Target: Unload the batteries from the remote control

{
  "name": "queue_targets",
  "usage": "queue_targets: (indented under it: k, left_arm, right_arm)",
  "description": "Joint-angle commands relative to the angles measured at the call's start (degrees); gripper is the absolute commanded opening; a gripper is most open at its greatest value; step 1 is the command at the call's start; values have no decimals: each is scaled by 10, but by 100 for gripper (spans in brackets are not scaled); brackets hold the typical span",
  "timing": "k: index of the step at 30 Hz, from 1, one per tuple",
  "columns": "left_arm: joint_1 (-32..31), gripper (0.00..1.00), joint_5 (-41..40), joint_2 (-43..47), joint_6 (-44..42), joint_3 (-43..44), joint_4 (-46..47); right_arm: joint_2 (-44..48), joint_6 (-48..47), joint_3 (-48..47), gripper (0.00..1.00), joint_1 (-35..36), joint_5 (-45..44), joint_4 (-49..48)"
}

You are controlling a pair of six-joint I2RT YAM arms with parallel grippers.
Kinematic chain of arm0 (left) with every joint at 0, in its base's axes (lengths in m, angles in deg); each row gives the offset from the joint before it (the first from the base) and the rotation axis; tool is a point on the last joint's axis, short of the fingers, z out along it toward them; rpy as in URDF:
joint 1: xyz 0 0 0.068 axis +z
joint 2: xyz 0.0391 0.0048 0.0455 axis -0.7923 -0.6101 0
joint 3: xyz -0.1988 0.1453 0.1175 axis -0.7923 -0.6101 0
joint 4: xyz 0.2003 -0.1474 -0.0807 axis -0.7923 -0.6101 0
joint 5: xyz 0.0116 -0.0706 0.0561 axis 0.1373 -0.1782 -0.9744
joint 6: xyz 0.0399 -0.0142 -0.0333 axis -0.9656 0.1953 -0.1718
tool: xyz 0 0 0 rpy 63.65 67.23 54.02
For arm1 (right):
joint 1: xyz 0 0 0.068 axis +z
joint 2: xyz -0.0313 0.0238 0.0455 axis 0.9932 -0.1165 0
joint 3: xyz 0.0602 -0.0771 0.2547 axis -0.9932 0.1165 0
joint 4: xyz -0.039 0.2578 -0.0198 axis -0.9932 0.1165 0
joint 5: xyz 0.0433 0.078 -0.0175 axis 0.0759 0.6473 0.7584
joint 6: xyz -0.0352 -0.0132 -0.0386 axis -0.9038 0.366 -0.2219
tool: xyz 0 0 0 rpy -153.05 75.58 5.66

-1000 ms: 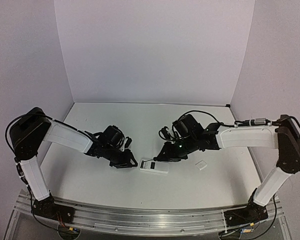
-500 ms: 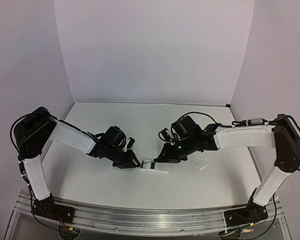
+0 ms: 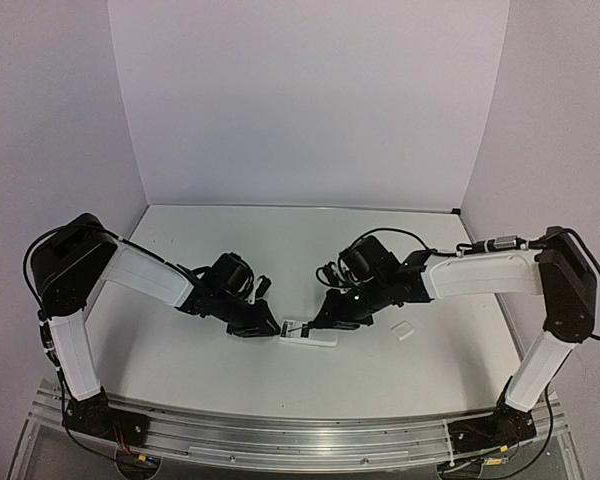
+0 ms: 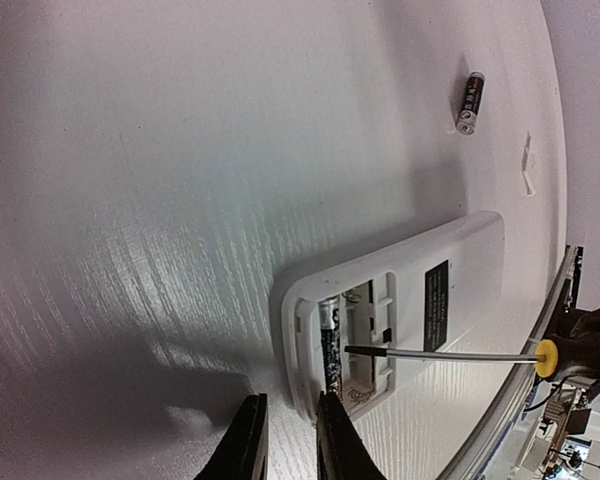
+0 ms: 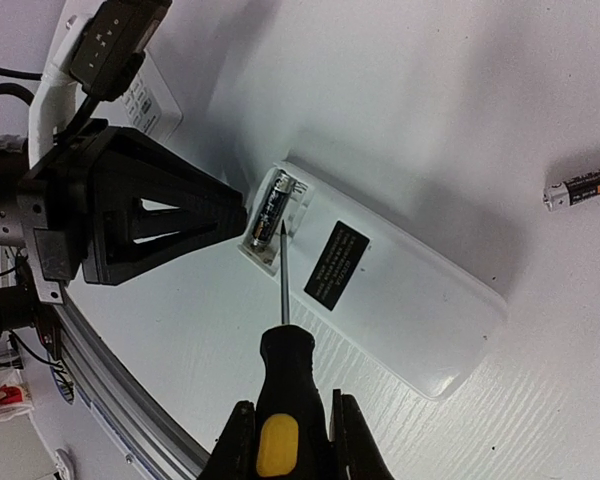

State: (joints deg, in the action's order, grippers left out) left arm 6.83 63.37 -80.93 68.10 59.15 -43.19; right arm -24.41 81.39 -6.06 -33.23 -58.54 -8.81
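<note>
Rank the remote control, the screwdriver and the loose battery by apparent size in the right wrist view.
1. remote control
2. screwdriver, though it sits nearest the camera
3. loose battery, clearly smallest

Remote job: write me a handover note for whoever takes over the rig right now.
Left claw: jaws a little apart, empty, at the open end of the remote.
Right claw: shut on the screwdriver, its tip inside the battery bay.
Remote: lies back up on the table; the cover is off and lies apart from it.
Done: one loose battery is out, lying on the table away from the remote.
Left: the second battery sits in the bay; pry it out.
</note>
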Motion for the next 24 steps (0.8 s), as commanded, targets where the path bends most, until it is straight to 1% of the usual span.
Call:
queue_targets:
  k: [1,8,15,20,24]
  left_arm:
    - [2,17,7,-16,-5,17,5]
    - [2,15,16,-24,-6,18,4]
    - [2,0,15,-27,-3,10,5]
    - [2,0,14,-29,0,6,5]
    - [2,0,12,-30,3,1,8]
  right_arm:
    - [-14,-6,-9,0,3,1,-5]
    - [-33,-17,-20,0,6,-1,-4]
    - [-38,-20,-4,0,7,-15,-5]
    - [-35,-18,31,0,7,-23,-22]
    - [-33,-7,66,0,7,-19,-67]
